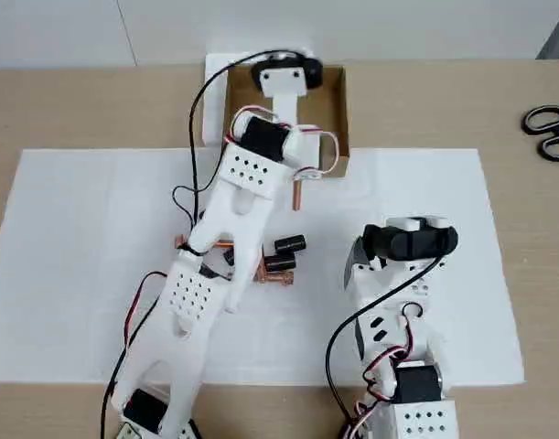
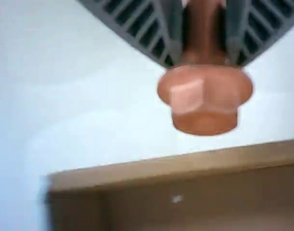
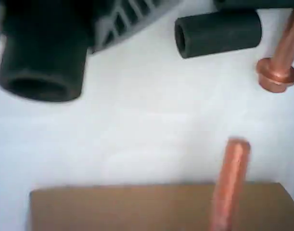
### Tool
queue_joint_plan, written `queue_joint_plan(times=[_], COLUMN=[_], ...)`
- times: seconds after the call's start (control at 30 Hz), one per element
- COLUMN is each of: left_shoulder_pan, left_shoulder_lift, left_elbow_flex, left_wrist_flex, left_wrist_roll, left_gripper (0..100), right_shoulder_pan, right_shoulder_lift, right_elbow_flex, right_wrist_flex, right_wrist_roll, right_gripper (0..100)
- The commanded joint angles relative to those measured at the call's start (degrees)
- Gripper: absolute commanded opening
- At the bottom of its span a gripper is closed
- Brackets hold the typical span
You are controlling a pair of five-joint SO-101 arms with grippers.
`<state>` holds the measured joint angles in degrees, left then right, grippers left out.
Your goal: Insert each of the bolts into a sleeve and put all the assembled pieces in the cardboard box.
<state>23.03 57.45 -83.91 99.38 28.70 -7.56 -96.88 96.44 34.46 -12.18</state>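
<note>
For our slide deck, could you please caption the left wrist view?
Left gripper clamps a copper bolt over white paper, near the cardboard box.

Your table (image 1: pixel 69 101) is lit brightly and evenly from above; the arms (image 1: pixel 238 206) throw only faint, soft shadows on the white sheet (image 1: pixel 78 274). The bolt (image 2: pixel 204 98) in your left gripper (image 2: pixel 204 33) carries a pale sheen on one flat of its head. The sleeve (image 3: pixel 41 62) in your right gripper (image 3: pixel 57 33) reads near-black, its bore in shadow.
</note>
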Motion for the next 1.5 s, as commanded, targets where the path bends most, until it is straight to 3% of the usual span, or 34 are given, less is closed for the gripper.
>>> queue_joint_plan(times=[0.0, 0.23, 0.53, 0.63, 0.97, 1.07, 1.2, 1.27, 1.33, 1.47], left_shoulder_pan=[-0.09, -0.44, -0.70, -0.79, -0.62, -0.44, -0.35, -0.35, -0.09, 3.08], left_shoulder_lift=[-13.63, -32.00, -61.63, -70.15, -97.14, -104.97, -113.41, -116.13, -116.84, -116.31], left_elbow_flex=[-3.21, 0.92, 30.99, 41.80, 77.67, 93.23, 116.79, 125.85, 131.65, 131.38], left_wrist_flex=[1.14, 1.23, 1.05, -0.79, -25.49, -34.29, -58.64, -74.46, -85.27, -81.32], left_wrist_roll=[-0.18, -0.26, -0.44, -0.44, -0.70, -5.54, -11.43, -11.34, -10.20, -4.13], left_gripper=[0, 0, 0, 0, 0, 0, 1, 1, 1, 1], right_shoulder_pan=[-0.57, -10.95, -12.88, -12.88, -13.14, -13.76, -18.33, -21.23, -23.34, -24.04], right_shoulder_lift=[-1.27, -1.27, -1.27, -1.27, -0.92, -1.19, -1.27, -1.27, -1.27, -1.27], right_elbow_flex=[0.44, 0.35, 0.35, 0.35, 0.35, 0.35, 0.35, 0.35, 0.35, 0.35], right_wrist_flex=[-0.84, -1.98, -21.14, -23.87, -30.20, -28.53, -23.87, -22.29, -22.02, -22.64], right_wrist_roll=[-0.53, 0.97, 13.45, 14.42, 14.33, 14.33, 14.51, 14.51, 14.51, 14.51], right_gripper=[0.7, 0.7, 0.6, 0.5, 0.5, 0.5, 0.6, 0.6, 0.6, 0.6])
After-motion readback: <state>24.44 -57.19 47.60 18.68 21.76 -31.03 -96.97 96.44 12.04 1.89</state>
